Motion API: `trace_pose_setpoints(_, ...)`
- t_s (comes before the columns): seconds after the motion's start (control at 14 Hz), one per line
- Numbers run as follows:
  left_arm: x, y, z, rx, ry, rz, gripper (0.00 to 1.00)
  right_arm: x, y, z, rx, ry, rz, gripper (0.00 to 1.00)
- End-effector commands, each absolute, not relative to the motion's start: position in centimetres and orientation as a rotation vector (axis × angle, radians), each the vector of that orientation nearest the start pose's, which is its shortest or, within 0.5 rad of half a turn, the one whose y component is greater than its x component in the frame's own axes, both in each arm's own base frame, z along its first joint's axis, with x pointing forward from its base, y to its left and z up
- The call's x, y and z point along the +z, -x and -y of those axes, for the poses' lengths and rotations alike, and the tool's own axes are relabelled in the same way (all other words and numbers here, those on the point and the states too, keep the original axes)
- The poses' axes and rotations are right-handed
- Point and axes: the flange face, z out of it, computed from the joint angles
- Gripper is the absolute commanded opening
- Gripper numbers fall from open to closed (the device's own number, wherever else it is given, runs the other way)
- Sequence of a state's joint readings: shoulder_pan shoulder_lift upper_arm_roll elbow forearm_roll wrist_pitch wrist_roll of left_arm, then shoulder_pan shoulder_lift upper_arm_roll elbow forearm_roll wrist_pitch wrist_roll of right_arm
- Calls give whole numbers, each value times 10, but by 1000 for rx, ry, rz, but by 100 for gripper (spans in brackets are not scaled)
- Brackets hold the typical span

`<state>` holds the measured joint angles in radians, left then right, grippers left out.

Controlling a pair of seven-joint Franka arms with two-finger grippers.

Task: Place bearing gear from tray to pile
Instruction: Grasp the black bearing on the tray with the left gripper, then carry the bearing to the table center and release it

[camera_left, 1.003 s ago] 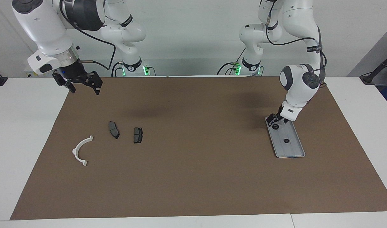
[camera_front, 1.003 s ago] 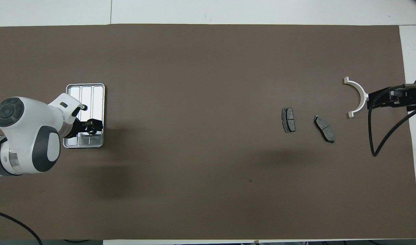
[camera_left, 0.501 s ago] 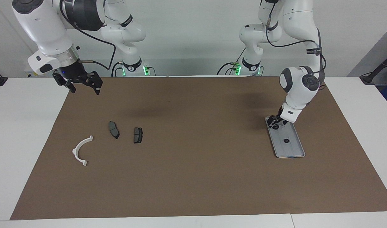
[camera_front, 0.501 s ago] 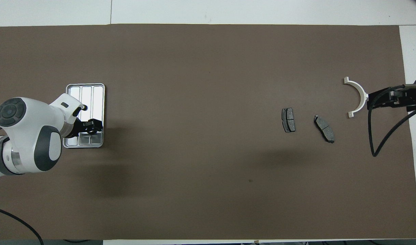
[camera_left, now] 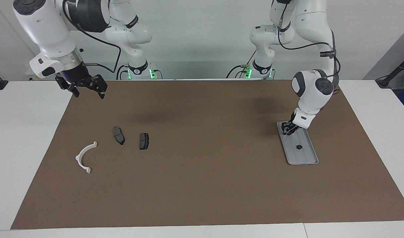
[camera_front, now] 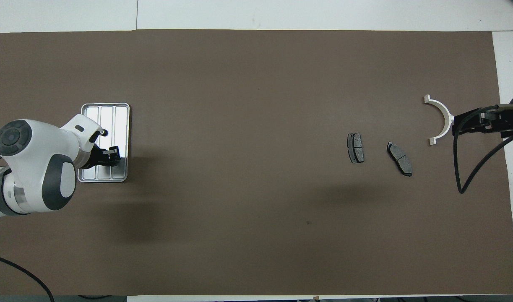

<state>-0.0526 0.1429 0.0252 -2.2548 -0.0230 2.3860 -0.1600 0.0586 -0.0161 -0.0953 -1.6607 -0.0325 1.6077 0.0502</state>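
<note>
The silver-grey ridged tray (camera_left: 305, 154) (camera_front: 121, 121) lies at the left arm's end of the brown mat. My left gripper (camera_left: 286, 130) (camera_front: 112, 153) is down in the tray's end nearer the robots. Its fingertips are drawn in on a small black bearing gear that they mostly hide. A second bearing gear (camera_left: 298, 146) (camera_front: 104, 133) rests in the tray's middle. The pile lies toward the right arm's end: a white semicircular bracket (camera_left: 84, 157) (camera_front: 443, 117) and two dark brake pads (camera_left: 118, 135) (camera_left: 144, 140). My right gripper (camera_left: 87, 90) hangs open and raised over the mat's corner, waiting.
A brown mat (camera_left: 202, 172) covers most of the white table. A black cable (camera_front: 464, 167) loops down from the right arm near the bracket. A wide stretch of bare mat separates the tray from the pile.
The left gripper's fingers have drawn together around the gear at the tray's end nearer the robots, and that gear no longer shows on its own. The right arm has not moved.
</note>
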Motion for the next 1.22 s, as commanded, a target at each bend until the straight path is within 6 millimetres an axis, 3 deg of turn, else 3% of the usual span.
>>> trace_pose_setpoints(0.0,289,-533,16,18,3141,241,6,595,-541,24,63,3149,-151,100)
trace_pose_setpoints(0.07,289,-533,16,18,3141,241,0,594,-541,24,65,3149,-151,100)
trace_pose_setpoints(0.29,309,-546,19,6,3141,262,0,595,-541,23,61,3149,-148,100)
trace_pose_setpoints(0.43,346,-562,37,39,3135,326,0,594,-541,22,63,3149,-146,100)
trace_pose_setpoints(0.64,386,-572,112,72,3103,488,0,595,-541,22,61,3149,-146,100)
trace_pose_setpoints(0.93,395,-553,210,-7,3077,732,0,594,-541,23,61,3149,-141,100)
trace_pose_setpoints(1.15,391,-527,283,-59,3077,846,0,586,-542,26,63,3149,-140,100)
